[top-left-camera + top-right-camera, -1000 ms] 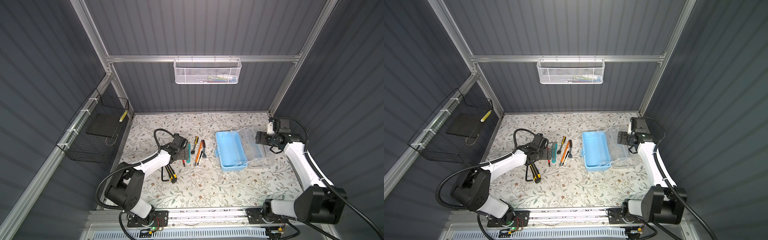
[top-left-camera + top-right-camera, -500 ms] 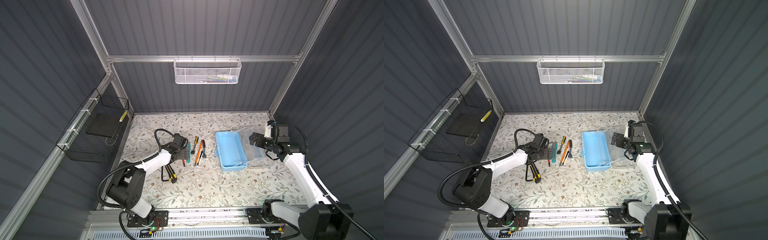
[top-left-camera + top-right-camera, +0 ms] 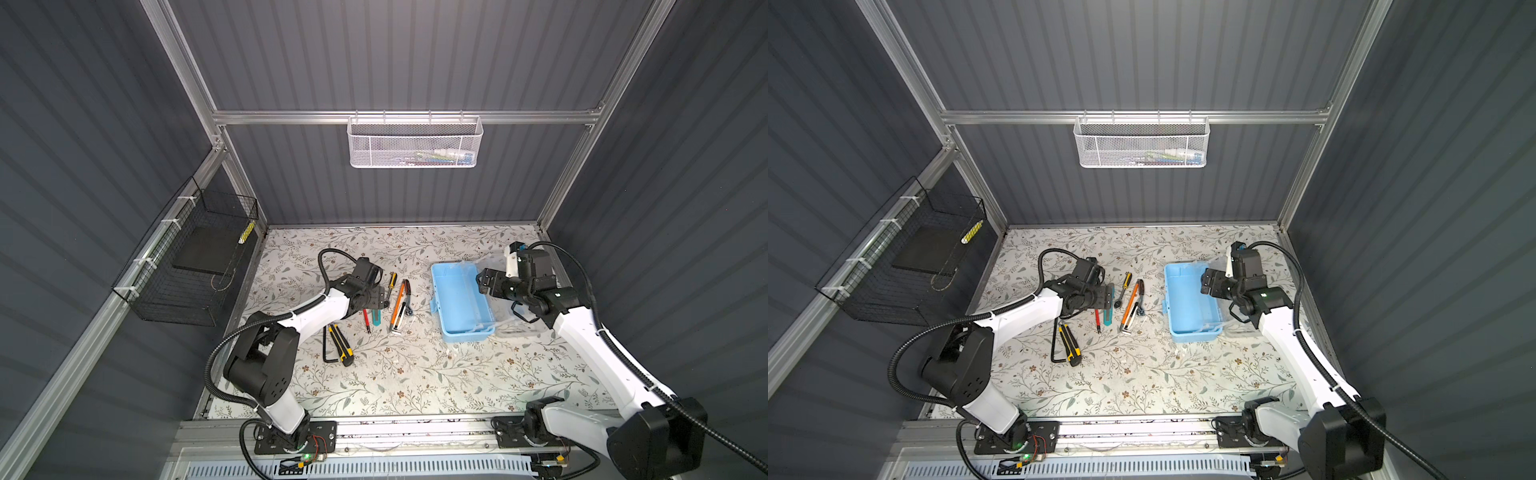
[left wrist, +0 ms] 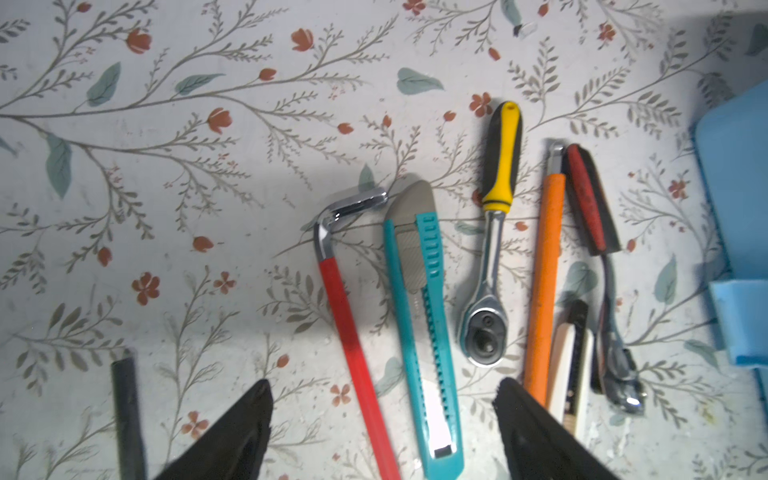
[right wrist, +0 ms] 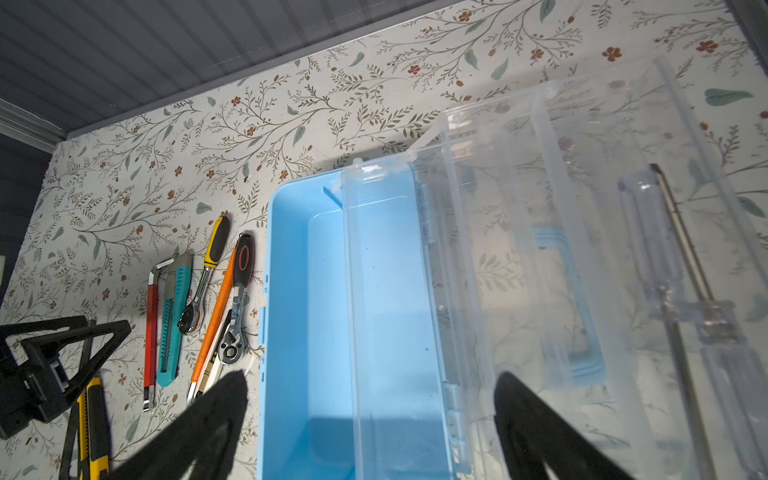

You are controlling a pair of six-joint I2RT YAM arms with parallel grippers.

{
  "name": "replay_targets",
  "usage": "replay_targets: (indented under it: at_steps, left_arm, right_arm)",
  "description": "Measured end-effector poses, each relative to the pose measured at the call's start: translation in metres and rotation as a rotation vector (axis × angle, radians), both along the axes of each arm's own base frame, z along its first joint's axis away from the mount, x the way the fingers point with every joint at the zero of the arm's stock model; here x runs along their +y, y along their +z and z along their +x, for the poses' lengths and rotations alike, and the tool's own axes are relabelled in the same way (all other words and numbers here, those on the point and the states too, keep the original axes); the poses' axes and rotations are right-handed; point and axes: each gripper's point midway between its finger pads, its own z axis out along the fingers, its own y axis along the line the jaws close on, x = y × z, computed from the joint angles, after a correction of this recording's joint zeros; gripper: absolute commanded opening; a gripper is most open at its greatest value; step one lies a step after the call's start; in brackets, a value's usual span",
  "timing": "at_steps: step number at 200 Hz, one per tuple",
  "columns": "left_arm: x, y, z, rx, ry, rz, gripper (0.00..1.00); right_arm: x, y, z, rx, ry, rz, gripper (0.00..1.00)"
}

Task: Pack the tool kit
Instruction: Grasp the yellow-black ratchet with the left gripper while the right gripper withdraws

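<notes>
You have the light blue plastic box (image 3: 455, 299) right of centre on the floral-patterned table (image 3: 415, 374), its long side running near to far; both top views show it (image 3: 1187, 299). It stands open, and its blue inside is bare. Its clear plastic lid (image 5: 519, 216) is swung out to the right on the hinge and lies over the table, with the blue handle (image 5: 582, 307) showing through it. A clear-handled screwdriver (image 5: 652, 232) shows at the lid too; you cannot tell whether it lies in it or under it.

Your right gripper (image 5: 370, 378) hangs above the box's right wall, jaws spread wide and holding nothing.

Just left of the box the tools lie in a row. From right to left they are:
- a red-and-black-handled ratchet (image 4: 590, 208), whose red oval mark is too small to read
- a white-and-black utility knife (image 4: 571, 365)
- a long orange tool (image 4: 546, 270)
- a yellow-and-black-handled ratchet (image 4: 500, 166)
- a teal utility knife (image 4: 419, 316)
- a red-sleeved L-shaped hex key (image 4: 345, 299)

Your left gripper (image 4: 382, 386) is low over the last two, jaws wide and straddling both without gripping either.

Nearer you and further left, a yellow-and-black utility knife (image 3: 341, 345) lies just beside a black hex key (image 3: 325, 347).

A white mesh basket (image 3: 374, 145) hangs on the far wall, and a black wire basket (image 3: 166, 299) on the left wall.
</notes>
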Motion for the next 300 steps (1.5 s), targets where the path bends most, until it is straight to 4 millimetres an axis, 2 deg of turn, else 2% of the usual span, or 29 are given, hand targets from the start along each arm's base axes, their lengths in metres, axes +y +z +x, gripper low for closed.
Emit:
replay_targets:
  at_steps: [31,61,75,106,132,179,233,279,300]
  left_arm:
    - [-0.028,0.001,0.012,-0.003,-0.068,-0.007,0.63]
    - [-0.042,-0.009,0.019,0.02,-0.103,-0.014,0.51]
    - [-0.045,-0.015,0.02,0.037,-0.112,-0.01,0.5]
    - [-0.049,-0.029,0.022,0.079,-0.118,0.004,0.5]
    - [-0.049,-0.039,0.02,0.107,-0.122,0.013,0.45]
    - [-0.056,-0.046,0.027,0.123,-0.128,0.009,0.38]
    - [-0.057,-0.064,0.027,0.154,-0.139,0.037,0.2]
    - [-0.059,-0.063,0.029,0.151,-0.155,0.039,0.05]
    - [-0.06,-0.063,0.029,0.151,-0.159,0.03,0.01]
  right_arm:
    - [-0.002,-0.002,0.0,0.004,-0.011,-0.008,0.94]
    - [-0.004,-0.003,0.0,0.007,-0.018,-0.016,0.94]
    - [-0.005,-0.003,-0.001,0.009,-0.02,-0.019,0.94]
    - [-0.006,-0.005,-0.002,0.017,-0.023,-0.024,0.95]
    - [-0.006,-0.006,-0.003,0.022,-0.025,-0.028,0.95]
    - [-0.007,-0.008,-0.004,0.031,-0.028,-0.033,0.95]
    - [-0.01,-0.009,-0.005,0.036,-0.035,-0.045,0.95]
    - [-0.01,-0.01,-0.006,0.038,-0.036,-0.047,0.95]
    - [-0.01,-0.01,-0.006,0.039,-0.034,-0.044,0.95]
